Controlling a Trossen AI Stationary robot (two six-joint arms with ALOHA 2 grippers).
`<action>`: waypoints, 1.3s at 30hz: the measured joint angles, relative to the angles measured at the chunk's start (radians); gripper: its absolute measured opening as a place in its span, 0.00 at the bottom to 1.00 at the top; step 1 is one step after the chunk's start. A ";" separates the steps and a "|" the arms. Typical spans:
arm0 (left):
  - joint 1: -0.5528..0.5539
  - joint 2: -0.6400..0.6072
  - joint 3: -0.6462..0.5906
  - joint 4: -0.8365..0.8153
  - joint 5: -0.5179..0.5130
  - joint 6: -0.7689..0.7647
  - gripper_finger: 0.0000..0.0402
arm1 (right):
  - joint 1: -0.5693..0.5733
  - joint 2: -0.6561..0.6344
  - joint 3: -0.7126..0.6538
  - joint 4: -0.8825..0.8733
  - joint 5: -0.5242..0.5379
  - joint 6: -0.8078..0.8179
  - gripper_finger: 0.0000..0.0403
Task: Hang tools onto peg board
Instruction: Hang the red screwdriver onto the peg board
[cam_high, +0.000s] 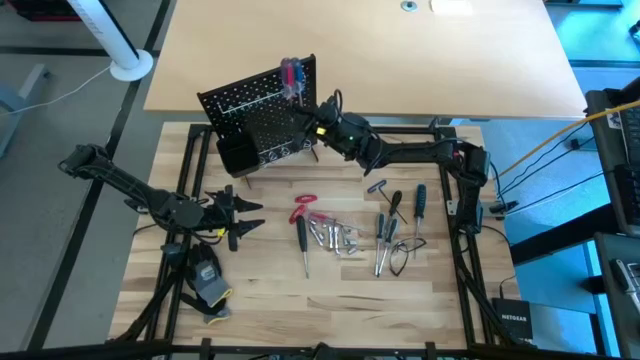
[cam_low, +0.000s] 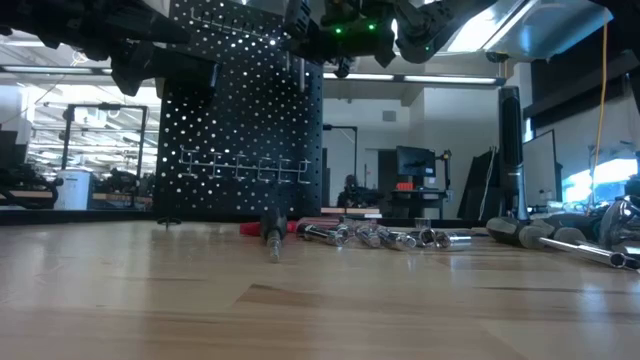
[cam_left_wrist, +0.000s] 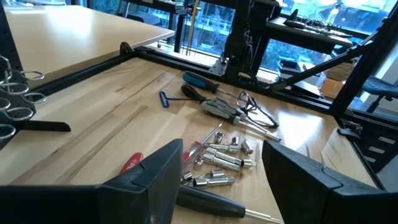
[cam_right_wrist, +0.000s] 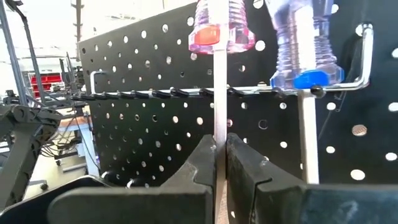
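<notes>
The black peg board (cam_high: 262, 115) stands upright at the back of the table, left of centre, with a black bin (cam_high: 236, 155) at its lower corner. A blue-handled screwdriver (cam_right_wrist: 305, 43) hangs in the board's wire rack (cam_right_wrist: 155, 94), its handle resting on the rack. My right gripper (cam_right_wrist: 221, 155) is at the board's front (cam_high: 318, 128), shut on a red-handled screwdriver (cam_right_wrist: 221, 28) next to the blue one. My left gripper (cam_left_wrist: 224, 180) is open and empty, well above the table's left side (cam_high: 250, 215). My right gripper pinches the red screwdriver's bare metal shaft (cam_right_wrist: 219, 118) between its two fingers, below the handle. The fingers come roughly level from the table's right toward the board and lie across the shaft. The screwdriver stands upright, handle up, with its collar above the wire rack line.
Loose tools lie mid-table: red pliers (cam_high: 303, 207), a black-handled screwdriver (cam_high: 301, 240), several silver bits (cam_high: 335, 235), and more screwdrivers and a hex key (cam_high: 395, 225) to the right. A grey-black glove (cam_high: 207, 280) lies near the left front.
</notes>
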 joint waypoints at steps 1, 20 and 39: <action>0.000 0.000 0.000 0.000 -0.001 0.001 0.52 | 0.000 0.000 0.000 0.000 0.002 0.000 0.05; 0.000 0.000 0.000 0.000 -0.004 0.011 0.52 | 0.045 0.000 0.000 0.004 0.029 -0.042 0.05; 0.000 0.000 0.000 0.001 -0.016 0.015 0.52 | 0.029 0.000 0.000 0.034 0.030 -0.049 0.05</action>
